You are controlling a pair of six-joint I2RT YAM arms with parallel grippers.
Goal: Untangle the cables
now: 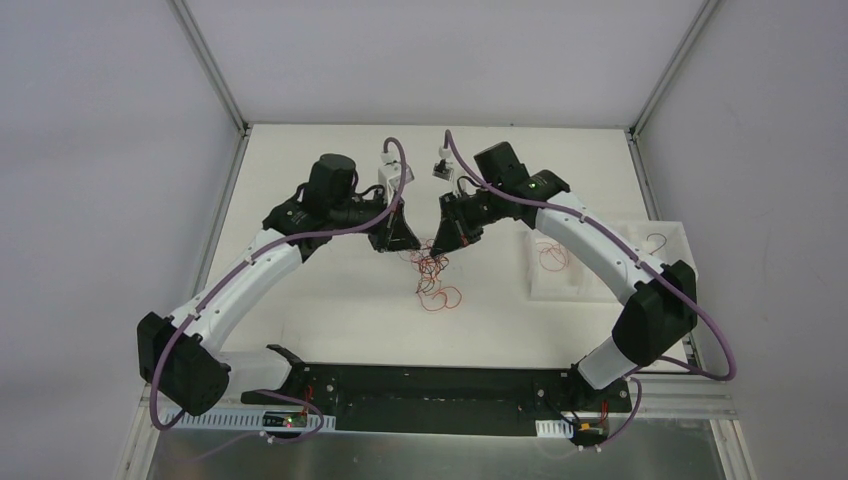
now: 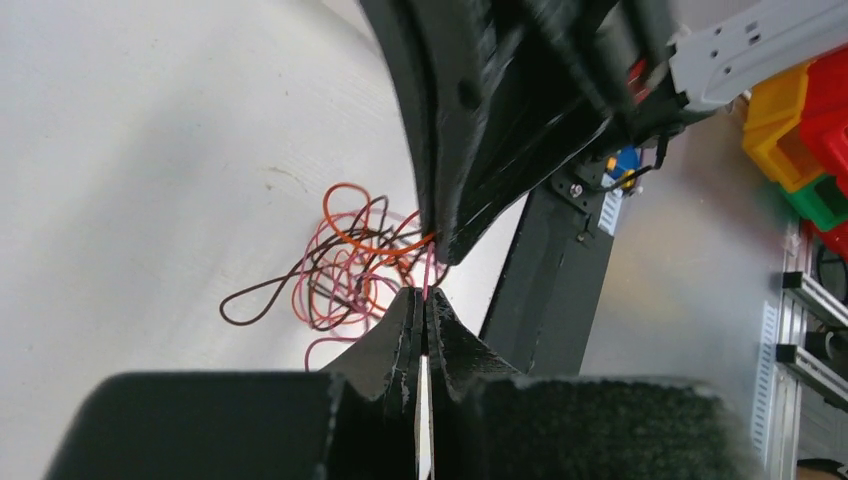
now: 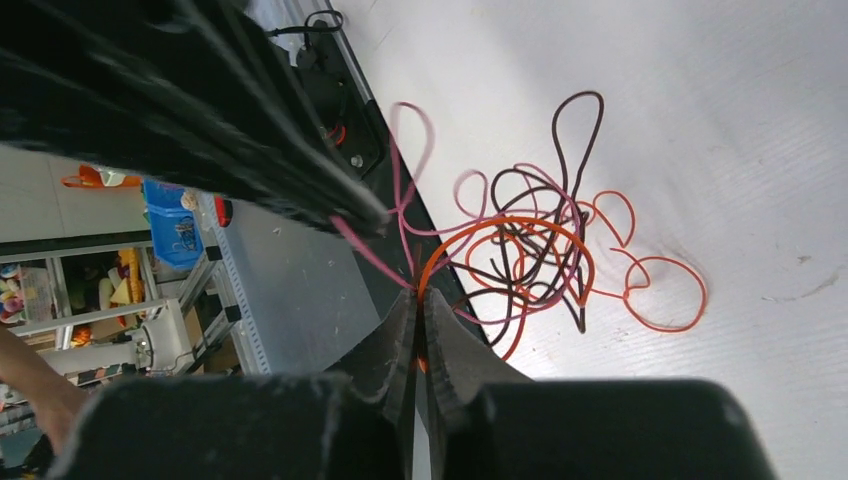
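The cables are a small wad of thin red-orange, pink and dark wires on the white table, with loose loops trailing toward the near side. My left gripper hangs just left of the wad and my right gripper just right of it, their tips close together. In the left wrist view the left gripper is shut on a pink strand that rises from the tangle. In the right wrist view the right gripper is shut on an orange strand of the tangle, and a taut pink strand meets its tips.
A white tray stands at the right of the table, with red wires and a dark wire lying in it. The black base bar runs along the near edge. Grey walls close in the table.
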